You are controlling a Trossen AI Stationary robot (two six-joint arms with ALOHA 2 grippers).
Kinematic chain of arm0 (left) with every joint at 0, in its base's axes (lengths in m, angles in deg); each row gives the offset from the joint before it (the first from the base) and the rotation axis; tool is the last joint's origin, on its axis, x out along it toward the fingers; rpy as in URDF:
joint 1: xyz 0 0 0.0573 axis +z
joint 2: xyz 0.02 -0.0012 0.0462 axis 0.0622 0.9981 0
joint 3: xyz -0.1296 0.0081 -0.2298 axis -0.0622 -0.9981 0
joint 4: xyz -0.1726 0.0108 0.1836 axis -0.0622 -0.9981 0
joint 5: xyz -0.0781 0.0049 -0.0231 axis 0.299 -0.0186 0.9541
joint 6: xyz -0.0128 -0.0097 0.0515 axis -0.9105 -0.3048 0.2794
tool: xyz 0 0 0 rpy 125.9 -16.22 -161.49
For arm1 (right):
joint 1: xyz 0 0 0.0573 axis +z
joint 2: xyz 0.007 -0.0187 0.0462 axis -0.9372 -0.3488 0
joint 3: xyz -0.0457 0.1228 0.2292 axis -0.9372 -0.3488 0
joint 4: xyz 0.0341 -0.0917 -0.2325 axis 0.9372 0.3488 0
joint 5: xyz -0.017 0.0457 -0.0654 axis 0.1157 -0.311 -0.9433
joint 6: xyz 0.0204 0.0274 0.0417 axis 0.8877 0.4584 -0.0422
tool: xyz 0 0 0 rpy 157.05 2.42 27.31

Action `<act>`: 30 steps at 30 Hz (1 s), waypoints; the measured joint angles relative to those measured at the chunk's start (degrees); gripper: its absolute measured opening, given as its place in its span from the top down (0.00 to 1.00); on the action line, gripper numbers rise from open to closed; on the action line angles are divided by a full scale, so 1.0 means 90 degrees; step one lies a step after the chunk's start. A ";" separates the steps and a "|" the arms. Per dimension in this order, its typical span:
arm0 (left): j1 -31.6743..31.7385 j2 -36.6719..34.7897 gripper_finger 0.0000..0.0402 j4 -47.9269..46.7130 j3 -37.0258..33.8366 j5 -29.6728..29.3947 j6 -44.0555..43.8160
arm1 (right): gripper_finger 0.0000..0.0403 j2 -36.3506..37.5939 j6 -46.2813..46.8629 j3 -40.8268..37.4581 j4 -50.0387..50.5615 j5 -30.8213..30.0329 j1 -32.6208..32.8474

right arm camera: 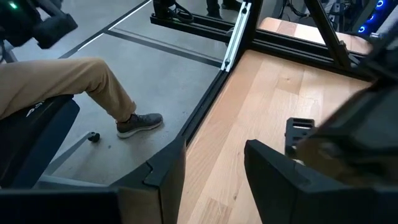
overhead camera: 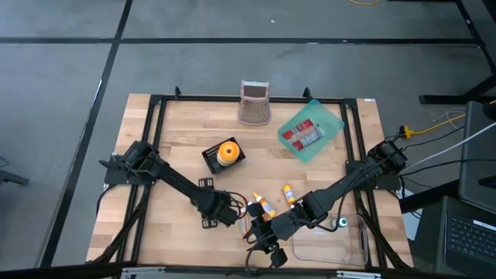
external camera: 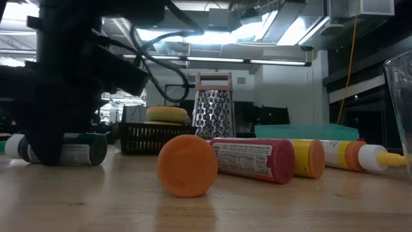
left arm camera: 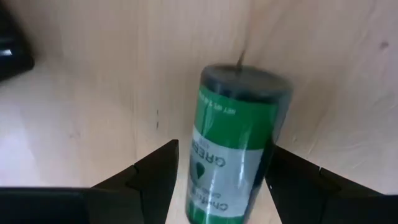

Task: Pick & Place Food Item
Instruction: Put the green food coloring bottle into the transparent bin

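Green tube: lying on its side on the table, down by the near edge, well short of the black basket and to its left-front; dark cap end pointing away from the left wrist camera.
Left gripper: low over the green tube, fingers apart and straddling the tube's sides; contact with the label not clear, so counted as spread, not clamped.
Right gripper: near the front edge, right of the basket line, fingers apart with nothing between them; pointing out past the table rim toward the floor, where a seated person's leg and shoe show.
Red tube: on its side with its dark red end facing the low camera, just beside yellow-capped tubes, in front of the basket.
Handling, judged: small, light, stiff plastic cylinder; glossy label likely slick; round body prone to rolling off the wood if nudged from one side only.
Grip point, judged: across the middle of the label, both fingers square to the long axis, clear of the cap.
Risk, judged: off-centre pinch could squirt the tube out endwise or spin it.
Other landmarks: grater and teal tray behind the basket, well apart from the work.
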 joint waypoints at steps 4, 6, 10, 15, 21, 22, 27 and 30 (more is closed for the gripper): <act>0.0079 -0.0049 0.54 0.0424 -0.0242 0.0121 -0.0273 | 0.60 0.0000 0.0003 0.0000 0.0000 0.0000 0.0000; 0.0058 -0.0050 0.65 0.0468 -0.0235 -0.0042 -0.0486 | 0.60 0.0000 0.0001 0.0000 0.0002 -0.0001 0.0000; -0.0201 -0.0400 0.79 0.0707 -0.0277 -0.1175 -0.0890 | 0.60 0.0000 -0.0142 0.0000 -0.0002 -0.0002 0.0000; -0.0731 -0.1512 0.79 0.0613 -0.0253 -0.2833 -0.1715 | 0.60 0.0035 -0.0197 0.0002 -0.0072 0.0277 0.0000; -0.2101 -0.2825 0.79 0.0578 -0.0252 -0.5764 -0.2849 | 0.60 0.0148 -0.0267 0.0005 -0.0250 0.0472 0.0063; -0.2435 -0.2929 0.79 0.0681 -0.0254 -0.6518 -0.2959 | 0.60 0.0163 -0.0315 0.0005 -0.0317 0.0430 0.0094; -0.3870 -0.2926 0.79 0.1384 -0.0215 -0.8989 -0.2666 | 0.60 0.0168 -0.1051 0.0005 -0.1769 -0.0393 0.0268; -0.3990 -0.2674 0.79 0.2090 -0.0190 -0.9001 -0.2364 | 0.60 0.0120 -0.1889 0.0005 -0.3173 -0.1207 0.0419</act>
